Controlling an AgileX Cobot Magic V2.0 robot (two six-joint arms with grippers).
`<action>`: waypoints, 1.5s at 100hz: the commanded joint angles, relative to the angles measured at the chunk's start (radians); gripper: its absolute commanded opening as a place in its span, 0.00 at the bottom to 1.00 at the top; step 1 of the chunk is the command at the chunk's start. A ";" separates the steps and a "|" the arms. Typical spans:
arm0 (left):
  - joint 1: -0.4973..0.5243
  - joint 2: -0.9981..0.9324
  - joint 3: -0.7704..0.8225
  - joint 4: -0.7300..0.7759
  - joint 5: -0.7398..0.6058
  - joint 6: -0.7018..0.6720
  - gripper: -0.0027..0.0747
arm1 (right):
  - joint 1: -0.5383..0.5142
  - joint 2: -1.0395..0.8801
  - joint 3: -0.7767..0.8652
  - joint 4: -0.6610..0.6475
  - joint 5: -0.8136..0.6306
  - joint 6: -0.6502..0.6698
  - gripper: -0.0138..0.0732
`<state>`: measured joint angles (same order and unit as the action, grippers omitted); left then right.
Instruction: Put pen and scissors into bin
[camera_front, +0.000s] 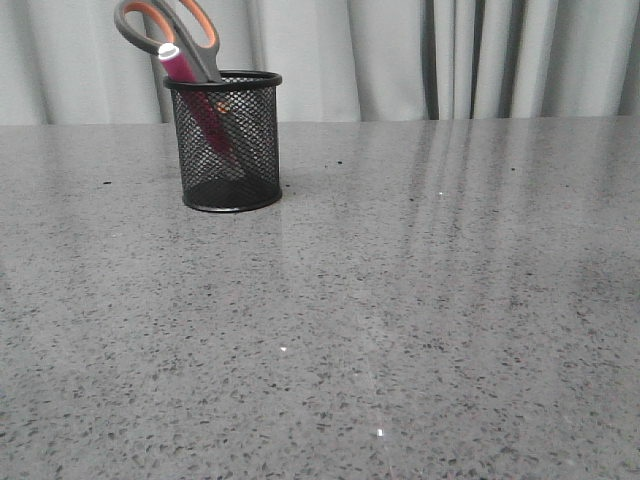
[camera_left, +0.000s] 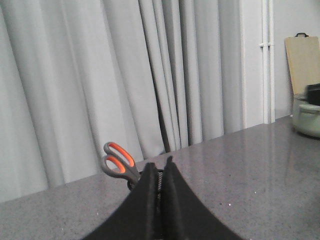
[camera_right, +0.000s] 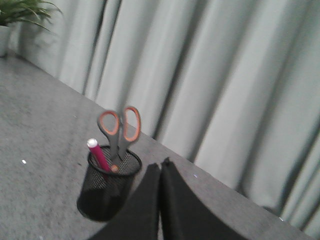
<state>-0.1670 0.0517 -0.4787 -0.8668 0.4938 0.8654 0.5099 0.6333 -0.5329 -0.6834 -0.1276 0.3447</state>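
Observation:
The black mesh bin (camera_front: 227, 140) stands upright at the far left of the grey table. Inside it lean the magenta pen (camera_front: 190, 85), white tip up, and the scissors (camera_front: 170, 32), blades down with orange-lined handles sticking above the rim. In the right wrist view the bin (camera_right: 106, 190), pen (camera_right: 99, 156) and scissors (camera_right: 120, 129) lie beside my right gripper (camera_right: 160, 164), which is shut on nothing. My left gripper (camera_left: 160, 164) is shut and empty; it hides most of the bin, with the scissors (camera_left: 119, 161) showing beside it. Neither gripper appears in the front view.
Pale curtains hang behind the table's far edge. A green pot (camera_left: 309, 116) and a wooden board (camera_left: 302, 62) stand at one table end in the left wrist view. A potted plant (camera_right: 17, 12) stands at a corner in the right wrist view.

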 joint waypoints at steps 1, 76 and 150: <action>-0.009 0.020 0.016 -0.041 -0.077 -0.016 0.01 | 0.000 -0.208 0.074 0.010 0.106 0.002 0.10; -0.009 0.020 0.044 -0.043 -0.080 -0.016 0.01 | 0.000 -0.597 0.180 0.042 0.316 0.002 0.10; 0.031 0.019 0.063 0.089 -0.116 -0.012 0.01 | 0.000 -0.597 0.180 0.042 0.316 0.002 0.10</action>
<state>-0.1562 0.0517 -0.4089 -0.8166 0.4555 0.8610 0.5099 0.0241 -0.3271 -0.6322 0.2560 0.3447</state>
